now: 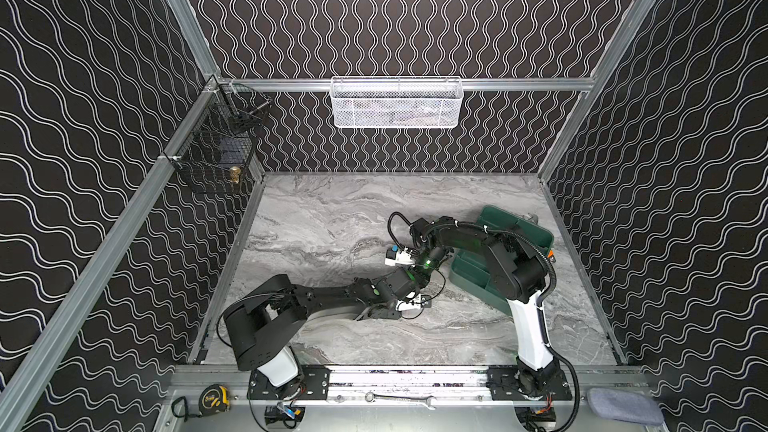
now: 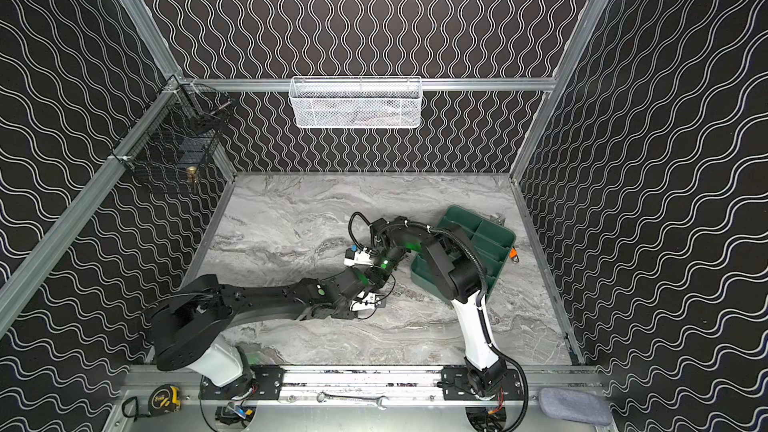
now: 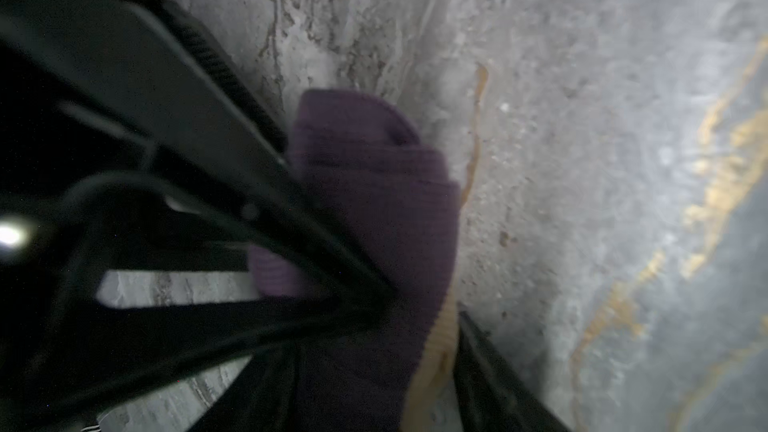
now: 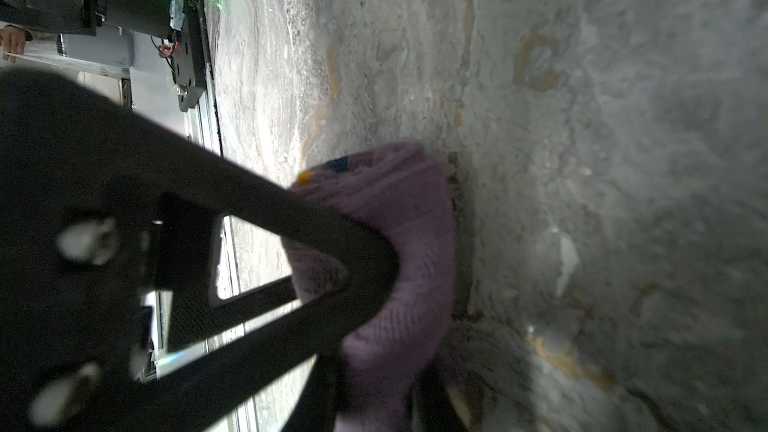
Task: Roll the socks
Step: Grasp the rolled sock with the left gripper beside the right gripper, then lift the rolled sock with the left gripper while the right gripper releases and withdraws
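The socks (image 3: 374, 201) are bundled as a purple ribbed roll with a peach edge, lying on the marble table (image 3: 582, 160). In the right wrist view the socks (image 4: 399, 222) show a bit of blue and orange at one end. My left gripper (image 3: 374, 388) has its jaws around one end of the roll. My right gripper (image 4: 382, 401) is shut on the other end. Each wrist view shows that gripper's own black triangular finger against the roll. In both top views the left gripper (image 1: 409, 284) and right gripper (image 1: 426, 270) meet right of the table's middle and hide the socks.
A green compartment tray (image 1: 519, 226) lies at the right, behind the right arm. A white mesh basket (image 1: 395, 101) hangs on the back wall and a black wire basket (image 1: 216, 147) at the left. A tape measure (image 1: 214, 398), wrench (image 1: 399, 400) and grey cloth pad (image 1: 623, 405) lie on the front rail.
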### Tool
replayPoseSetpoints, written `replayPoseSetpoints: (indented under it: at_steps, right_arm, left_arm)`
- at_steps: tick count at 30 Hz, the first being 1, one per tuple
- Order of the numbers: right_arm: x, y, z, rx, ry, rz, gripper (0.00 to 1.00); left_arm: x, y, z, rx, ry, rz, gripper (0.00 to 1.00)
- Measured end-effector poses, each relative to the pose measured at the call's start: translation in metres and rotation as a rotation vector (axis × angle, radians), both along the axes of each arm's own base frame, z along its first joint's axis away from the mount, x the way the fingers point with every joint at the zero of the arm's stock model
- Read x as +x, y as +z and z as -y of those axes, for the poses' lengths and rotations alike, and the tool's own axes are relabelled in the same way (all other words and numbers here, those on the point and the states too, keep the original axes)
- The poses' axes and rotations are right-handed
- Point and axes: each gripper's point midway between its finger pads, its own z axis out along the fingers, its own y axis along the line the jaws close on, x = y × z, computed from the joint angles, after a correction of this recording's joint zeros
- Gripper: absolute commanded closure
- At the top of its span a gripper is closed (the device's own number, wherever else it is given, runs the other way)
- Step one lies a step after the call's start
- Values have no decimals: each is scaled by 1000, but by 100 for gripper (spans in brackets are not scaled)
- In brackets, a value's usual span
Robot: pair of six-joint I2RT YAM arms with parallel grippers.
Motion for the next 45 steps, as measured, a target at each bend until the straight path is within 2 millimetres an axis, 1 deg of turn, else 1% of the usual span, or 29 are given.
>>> replayPoseSetpoints:
  at_steps: [3,5,6,7,9,10,11,12,13,15,16,18,22,25,26,28,30,31,32,33,35,36,37,39,40,41,43,45]
  right_arm:
    - [0,0,3,-4,-4,0,100]
    - [0,0,3,-7,-3,4,100]
    - [1,0,4,-9,-3,7,100]
    - [1,0,4,-11,-3,11,100]
    - [3,2,5,-14,-3,32,91]
    - [4,3,4,-12,-2,50,85]
    - [5,6,4,-8,-2,81,75]
    - [8,9,7,-14,0,130,67]
    - [10,13,9,-16,1,181,62]
    - [17,29,17,-10,-7,315,51]
    - [20,39,22,-13,-17,381,48]
    - [27,65,30,14,-44,526,43]
    - [39,101,45,44,-126,731,42]
    - [55,126,66,40,-258,841,42]
    - [62,137,75,36,-322,879,42]
    - [75,160,96,32,-468,951,37]
    - [86,186,128,12,-658,1027,32]
    - [89,198,143,12,-744,1056,32]
    - [92,211,164,0,-860,1097,32]
    - [94,220,182,-14,-956,1123,33]
    - [93,233,227,-62,-1188,1154,36]
    - [92,234,244,-87,-1276,1153,37]
    - [90,233,268,-123,-1388,1144,37]
    - [86,221,305,-208,-1563,1111,35]
    - [83,213,318,-244,-1627,1085,35]
    - [79,203,328,-270,-1683,1048,35]
    - [70,191,339,-292,-1773,985,35]
    - [64,193,346,-272,-1859,954,35]
  left_arm:
    - [3,-2,3,1,3,3,70]
    - [3,-2,2,6,5,1,87]
    - [3,-2,2,9,6,-1,98]
    - [3,-1,2,9,7,-2,100]
    - [3,0,2,9,8,-4,100]
    - [3,0,2,8,10,-4,100]
    - [3,1,2,2,13,-5,100]
    - [3,3,4,-13,18,-5,100]
    - [3,5,6,-29,21,-2,100]
    - [3,15,5,-52,27,5,100]
    - [2,19,2,-53,30,9,100]
    - [1,33,-4,-61,40,22,100]
    - [1,63,-9,-111,46,62,100]
    - [-1,84,-12,-152,49,90,100]
    - [-1,91,-13,-166,48,98,100]
    - [-3,102,-13,-180,30,104,100]
    - [-6,114,-8,-205,-9,101,100]
    - [-7,120,-3,-220,-27,98,100]
    - [-7,128,3,-234,-56,99,100]
    - [-7,135,10,-244,-84,96,100]
    - [-5,152,31,-278,-152,91,100]
    - [-2,159,43,-291,-186,88,100]
    - [1,167,59,-308,-227,83,100]
    - [7,177,87,-325,-301,69,100]
    - [11,180,104,-332,-341,61,100]
    - [16,181,118,-337,-372,53,100]
    - [24,177,144,-343,-429,44,100]
    - [32,164,163,-336,-468,29,100]
